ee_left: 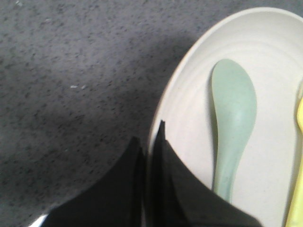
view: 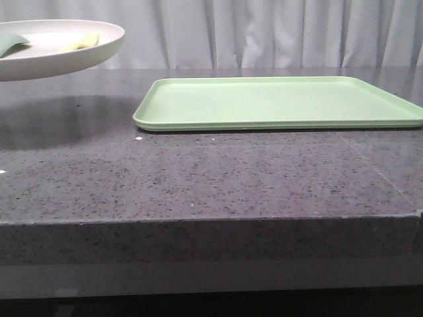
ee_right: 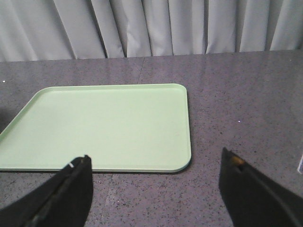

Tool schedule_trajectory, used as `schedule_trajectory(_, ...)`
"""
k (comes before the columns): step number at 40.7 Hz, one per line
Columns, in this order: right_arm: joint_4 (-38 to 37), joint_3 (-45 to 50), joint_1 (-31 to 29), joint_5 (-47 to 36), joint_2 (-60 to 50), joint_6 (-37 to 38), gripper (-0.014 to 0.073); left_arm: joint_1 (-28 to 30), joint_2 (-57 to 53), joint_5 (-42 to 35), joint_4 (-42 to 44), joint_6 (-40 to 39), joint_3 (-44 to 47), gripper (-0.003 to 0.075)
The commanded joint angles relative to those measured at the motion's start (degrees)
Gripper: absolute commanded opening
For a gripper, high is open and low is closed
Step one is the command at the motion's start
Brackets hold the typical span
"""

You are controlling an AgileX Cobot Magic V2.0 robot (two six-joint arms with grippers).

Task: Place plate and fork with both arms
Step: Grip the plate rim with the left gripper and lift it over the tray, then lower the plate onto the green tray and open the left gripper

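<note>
The plate hangs above the dark speckled countertop at about ten o'clock in the front view, its shadow on the stone below showing it is lifted clear. Inside it lie the pale-yellow fork and a teal-green spoon, side by side. The left gripper is clamped on the plate's rim, one finger inside the dish and one under the outside. The right gripper is spread wide and holds nothing, hovering just short of the light-green tray, which sits near one o'clock in the front view, well apart from the plate.

The pinch takes only a narrow bite of rim, so the dish could droop or slip as it travels. Any tilt would likely slide the loose fork and spoon toward the low edge and off. A low approach might also knock the plate against the tray's raised lip.
</note>
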Motion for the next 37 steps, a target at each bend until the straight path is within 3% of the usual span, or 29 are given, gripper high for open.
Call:
schedule_trajectory(1,-0.1,-2.0,-0.2,-4.5,0.6,-0.4,0.0576,-2.7,-2.1,-2.6,-4.4,-2.3,-3.3,-0.0018)
schedule_trajectory(14,-0.1,-2.0,-0.1,-4.2,0.6,-0.4,0.0576,-18.9,3.4,-11.4,-3.3,-8.5,-9.7,-0.0018)
schedule_trajectory(21,-0.1,-2.0,1.8,-4.2,0.6,-0.4,0.0576,-27.1,10.4,-11.9,-1.4,-11.8,-16.8,-0.0018)
schedule_trajectory(37,-0.1,-2.0,5.2,-4.1,0.6,-0.4,0.0576,-38.2,24.8,-12.2,7.4,-23.7,-33.0,-0.0018)
